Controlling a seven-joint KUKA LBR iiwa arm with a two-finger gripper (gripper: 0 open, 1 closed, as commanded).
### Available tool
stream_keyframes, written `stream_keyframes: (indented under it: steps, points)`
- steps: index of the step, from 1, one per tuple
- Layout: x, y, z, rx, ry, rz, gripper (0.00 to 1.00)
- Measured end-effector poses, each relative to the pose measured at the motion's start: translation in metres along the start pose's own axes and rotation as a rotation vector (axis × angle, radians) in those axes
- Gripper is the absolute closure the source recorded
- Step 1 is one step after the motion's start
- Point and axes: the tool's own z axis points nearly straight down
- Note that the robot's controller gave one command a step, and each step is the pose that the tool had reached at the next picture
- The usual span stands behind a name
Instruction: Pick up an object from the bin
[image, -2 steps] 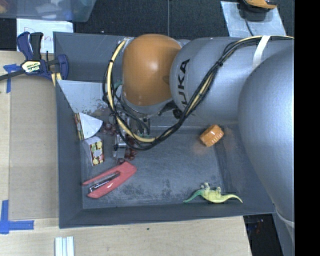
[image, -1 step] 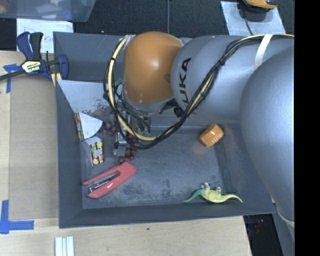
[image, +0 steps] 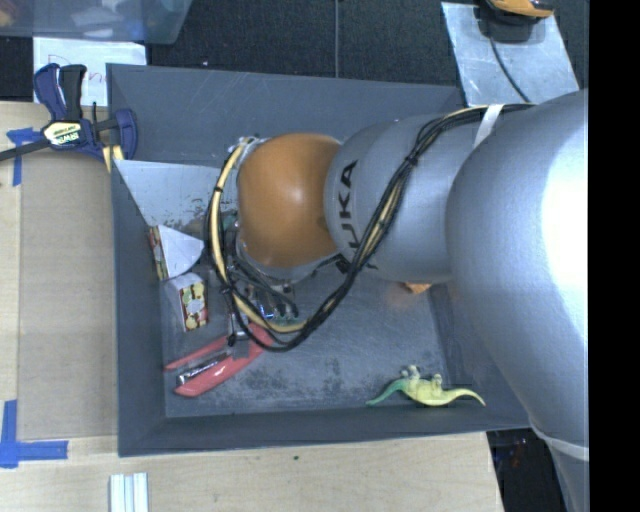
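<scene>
Camera view: arm (image: 400, 200) low over red tool (image: 215, 365) near bin (image: 135, 330) left wall; jaws hidden, can't tell state. Risk: flat tool slips, or box (image: 193, 303) gets knocked

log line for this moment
hand: low, left part of bin | nearest: red tool, small box | apart: green toy lizard, lower right
</scene>
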Motion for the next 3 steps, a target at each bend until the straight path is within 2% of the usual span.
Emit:
stream_keyframes:
  steps: [1,2,3]
  points:
    - [0.046,0.020,-0.008,0.000,-0.003,-0.075,0.00]
    - [0.061,0.016,0.001,0.001,0.000,-0.141,0.00]
    - [0.055,0.019,0.037,-0.001,-0.007,-0.255,0.00]
